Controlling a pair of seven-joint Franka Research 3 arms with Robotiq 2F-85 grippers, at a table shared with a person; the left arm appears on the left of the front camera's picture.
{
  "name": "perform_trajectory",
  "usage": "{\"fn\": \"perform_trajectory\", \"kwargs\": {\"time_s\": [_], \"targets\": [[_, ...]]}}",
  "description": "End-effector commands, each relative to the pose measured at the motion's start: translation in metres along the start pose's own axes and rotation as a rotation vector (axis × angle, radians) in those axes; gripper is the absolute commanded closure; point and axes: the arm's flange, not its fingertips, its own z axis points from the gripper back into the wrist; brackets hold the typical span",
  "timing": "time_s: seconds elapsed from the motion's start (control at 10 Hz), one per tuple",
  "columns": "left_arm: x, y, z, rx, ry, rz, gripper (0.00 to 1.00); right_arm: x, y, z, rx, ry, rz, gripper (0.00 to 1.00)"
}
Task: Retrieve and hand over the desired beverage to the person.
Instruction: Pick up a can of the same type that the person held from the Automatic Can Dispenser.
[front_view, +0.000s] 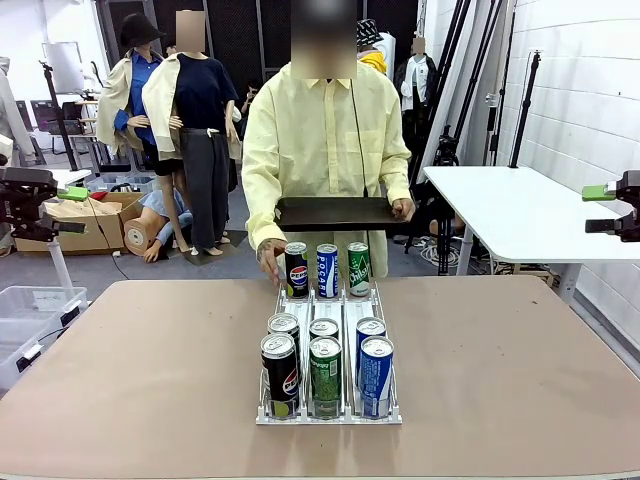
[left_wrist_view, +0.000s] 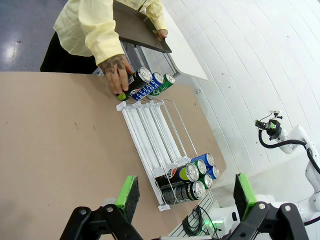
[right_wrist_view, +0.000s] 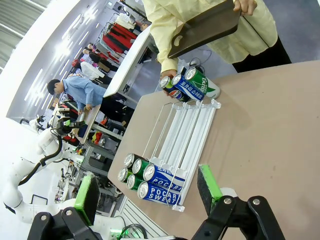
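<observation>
A clear three-lane rack (front_view: 330, 305) lies along the middle of the brown table (front_view: 150, 380). At its far end stand a black Pepsi can (front_view: 296, 270), a blue Pocari Sweat can (front_view: 327, 270) and a green Sprite can (front_view: 358, 268). Several more cans (front_view: 325, 372) crowd its near end. The person (front_view: 325, 130) holds a dark tray (front_view: 335, 212) in one hand, while the other hand (left_wrist_view: 116, 70) rests on the far Pepsi can (left_wrist_view: 137, 82). My left gripper (front_view: 68, 210) hangs open off the table's left side. My right gripper (front_view: 600, 209) is open off the right side.
A white table (front_view: 520, 210) stands behind on the right. A clear plastic bin (front_view: 30, 310) sits on the floor at the left. Bare tabletop stretches on both sides of the rack.
</observation>
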Motion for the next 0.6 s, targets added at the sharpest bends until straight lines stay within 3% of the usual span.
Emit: {"fn": "perform_trajectory", "kwargs": {"time_s": [0.0, 0.5], "targets": [[0.0005, -0.0012, 0.0009, -0.004, -0.009, 0.005, 0.0, 0.0017, -0.0001, -0.001, 0.012, -0.004, -0.003, 0.0], [0.0005, -0.0012, 0.0009, -0.004, -0.009, 0.005, 0.0, 0.0017, -0.0001, -0.001, 0.012, -0.004, -0.003, 0.0]]}}
